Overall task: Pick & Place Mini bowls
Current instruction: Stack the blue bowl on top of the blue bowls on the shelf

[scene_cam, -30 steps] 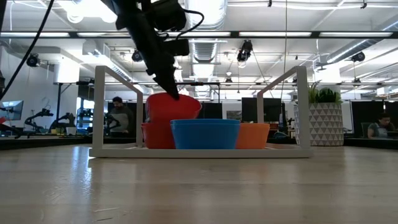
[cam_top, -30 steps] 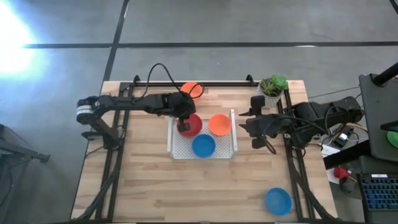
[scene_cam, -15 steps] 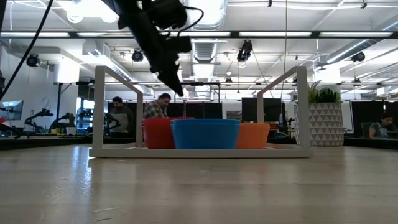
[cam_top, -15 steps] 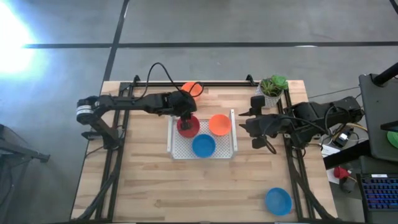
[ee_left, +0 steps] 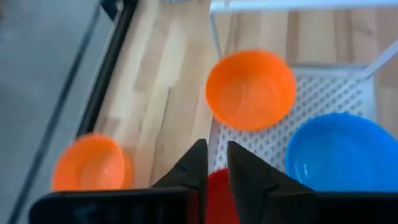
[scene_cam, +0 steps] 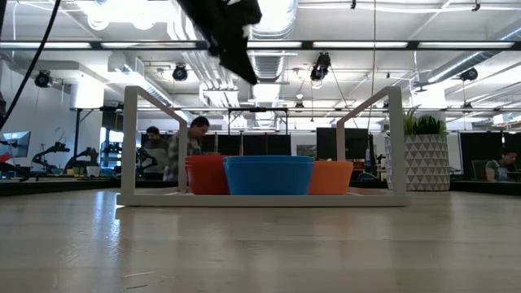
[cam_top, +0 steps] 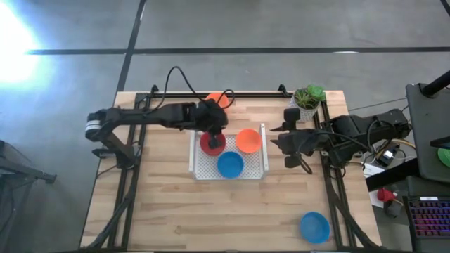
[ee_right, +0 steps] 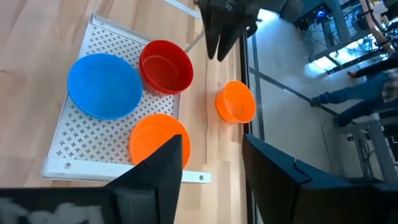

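Two nested red mini bowls, an orange one and a blue one sit upright side by side in the white perforated tray. Another orange bowl rests on the table by the far edge. A second blue bowl rests near the front right corner. My left gripper hangs above the red bowls, clear of them, pointing down, with a narrow gap between its fingers. In the low view it is well above the bowls. My right gripper is open and empty, right of the tray.
The tray has upright white handle frames at both ends. A green plant in a white pot stands at the far right. A black rail runs along the far edge. People show in the room behind.
My left gripper has set the red bowl, held tilted above the tray a second ago, down into another red bowl in the tray's far left part, has let it go and has risen, well clear of the bowls. The right arm has kept still.
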`<state>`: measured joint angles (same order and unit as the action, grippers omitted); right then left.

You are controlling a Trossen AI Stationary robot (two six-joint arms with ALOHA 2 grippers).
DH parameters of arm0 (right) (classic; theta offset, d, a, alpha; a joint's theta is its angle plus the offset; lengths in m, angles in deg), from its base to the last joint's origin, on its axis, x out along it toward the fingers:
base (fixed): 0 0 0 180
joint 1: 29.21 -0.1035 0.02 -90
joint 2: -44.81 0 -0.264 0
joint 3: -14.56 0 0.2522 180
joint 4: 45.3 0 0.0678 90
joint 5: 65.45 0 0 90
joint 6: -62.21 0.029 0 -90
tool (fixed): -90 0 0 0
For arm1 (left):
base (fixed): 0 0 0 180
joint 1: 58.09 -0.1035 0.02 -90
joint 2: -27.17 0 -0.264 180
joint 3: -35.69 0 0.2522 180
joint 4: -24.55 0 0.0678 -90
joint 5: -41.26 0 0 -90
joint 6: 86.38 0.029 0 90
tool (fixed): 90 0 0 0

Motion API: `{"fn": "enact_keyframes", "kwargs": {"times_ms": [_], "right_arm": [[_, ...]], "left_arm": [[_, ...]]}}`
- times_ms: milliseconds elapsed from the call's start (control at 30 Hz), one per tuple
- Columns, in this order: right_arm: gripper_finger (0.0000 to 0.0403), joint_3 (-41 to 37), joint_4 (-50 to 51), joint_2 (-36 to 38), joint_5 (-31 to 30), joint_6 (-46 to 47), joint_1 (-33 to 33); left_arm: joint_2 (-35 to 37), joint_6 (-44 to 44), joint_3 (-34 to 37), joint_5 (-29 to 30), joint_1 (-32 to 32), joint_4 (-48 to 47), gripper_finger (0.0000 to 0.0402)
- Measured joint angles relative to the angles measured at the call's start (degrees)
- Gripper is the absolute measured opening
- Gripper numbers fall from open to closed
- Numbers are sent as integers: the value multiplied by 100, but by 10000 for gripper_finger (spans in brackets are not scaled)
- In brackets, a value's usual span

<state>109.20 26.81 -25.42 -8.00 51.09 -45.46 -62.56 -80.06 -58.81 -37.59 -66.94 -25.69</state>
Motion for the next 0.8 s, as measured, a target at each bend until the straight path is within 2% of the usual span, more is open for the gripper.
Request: {"fn": "enact_keyframes", "kwargs": {"times_ms": [167,400,467,667,800], "right_arm": [[118,0,20,0,-11,405,0],[35,-5,879,2,71,1475,-2],[15,-36,1105,2,367,1713,-2],[9,-237,1346,2,1714,2224,-295],[8,-616,1327,-5,2103,2455,-772]], "left_arm": [[6,161,-388,685,386,-198,6],[10,221,-549,1687,1010,-412,1],[40,225,-523,1839,1206,-455,1],[238,18,-512,2344,1774,-583,0],[465,-187,-454,2625,2162,-610,0]]}}
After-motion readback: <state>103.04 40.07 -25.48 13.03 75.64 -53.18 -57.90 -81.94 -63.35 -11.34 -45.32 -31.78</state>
